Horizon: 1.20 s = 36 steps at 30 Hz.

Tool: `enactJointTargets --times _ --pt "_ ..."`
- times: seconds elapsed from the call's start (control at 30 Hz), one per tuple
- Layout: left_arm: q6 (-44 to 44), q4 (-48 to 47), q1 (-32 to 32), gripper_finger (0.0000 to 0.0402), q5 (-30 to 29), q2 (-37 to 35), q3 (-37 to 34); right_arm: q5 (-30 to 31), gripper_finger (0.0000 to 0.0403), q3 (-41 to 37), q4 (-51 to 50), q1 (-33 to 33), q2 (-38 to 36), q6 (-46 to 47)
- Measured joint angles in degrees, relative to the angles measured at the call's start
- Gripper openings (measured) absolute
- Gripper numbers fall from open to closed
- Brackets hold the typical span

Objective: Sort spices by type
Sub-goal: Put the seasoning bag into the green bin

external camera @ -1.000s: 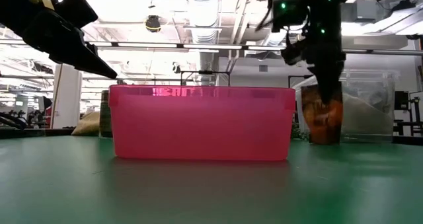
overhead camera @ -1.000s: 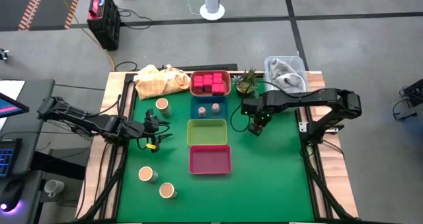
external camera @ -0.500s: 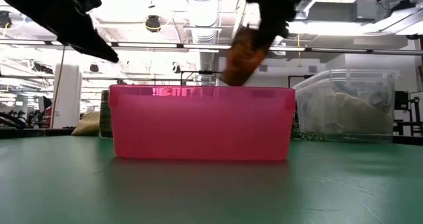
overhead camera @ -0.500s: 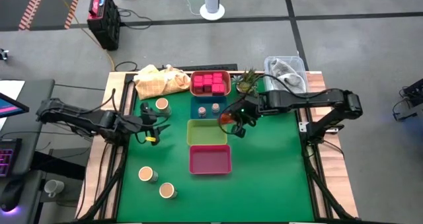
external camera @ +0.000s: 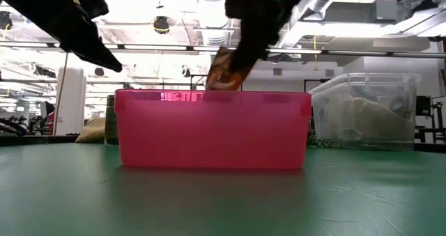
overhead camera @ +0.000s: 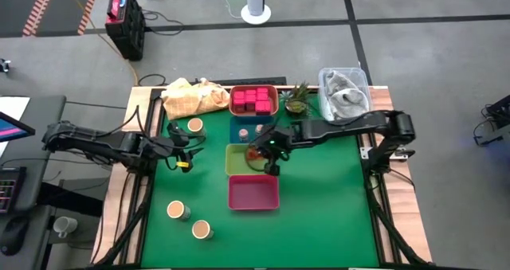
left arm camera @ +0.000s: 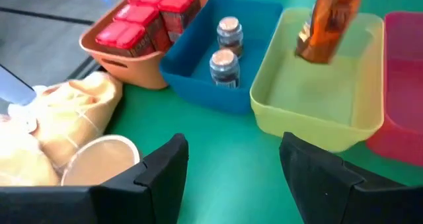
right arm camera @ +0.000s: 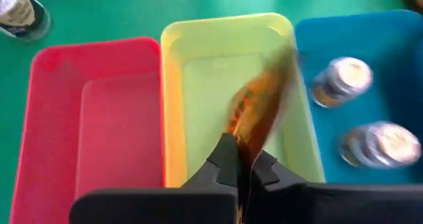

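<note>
My right gripper [overhead camera: 269, 150] is shut on the orange-brown crinkly packet [right arm camera: 259, 108], which hangs over the yellow-green tray [overhead camera: 237, 165]; the packet also shows in the left wrist view [left arm camera: 328, 22] and the low view [external camera: 224, 69]. My left gripper [left arm camera: 231, 178] is open and empty beside a tan-topped jar [left arm camera: 99, 161] at the table's left. Two grey shaker jars [left arm camera: 225, 49] stand in the blue tray [overhead camera: 241, 135]. Pink-red cubes [overhead camera: 253, 99] fill the far tray. Two more tan-topped jars [overhead camera: 188, 220] stand on the mat near the front left. My right gripper pinches the packet's top edge [right arm camera: 242, 139] between its two fingers. The fingers point down, slanting from the table's right. The packet hangs tilted below them, clear of the yellow-green tray.
A pink tray [overhead camera: 253, 193] lies nearest the front of the tray row. A green potted plant [overhead camera: 297, 99], a clear bin [overhead camera: 344, 91] and a yellow cloth [overhead camera: 191, 96] stand along the far edge. Green mat [overhead camera: 327, 198] lies open on the right.
My right gripper has gone up and toward the table's left with the packet, from the mat right of the trays to above the yellow-green tray; the packet now hangs tilted. My left gripper has gone slightly toward the far edge.
</note>
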Motion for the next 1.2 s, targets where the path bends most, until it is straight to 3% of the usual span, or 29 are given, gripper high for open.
enactJointTargets --times 0.47,0.97,1.2 --pt "-2.8 -3.3 1.0 0.0226 3.7 0.0 0.0 -0.6 0.0027 16.5 -14.8 -0.7 14.0 -6.4" --pt "-3.6 -4.6 1.0 0.0226 5.2 0.0 0.0 -0.8 0.0031 20.8 -24.4 -1.2 16.2 -10.1" --pt "-4.5 -4.9 1.0 0.0226 5.2 0.0 0.0 -0.9 0.0092 20.8 -24.6 -1.5 16.2 -10.2"
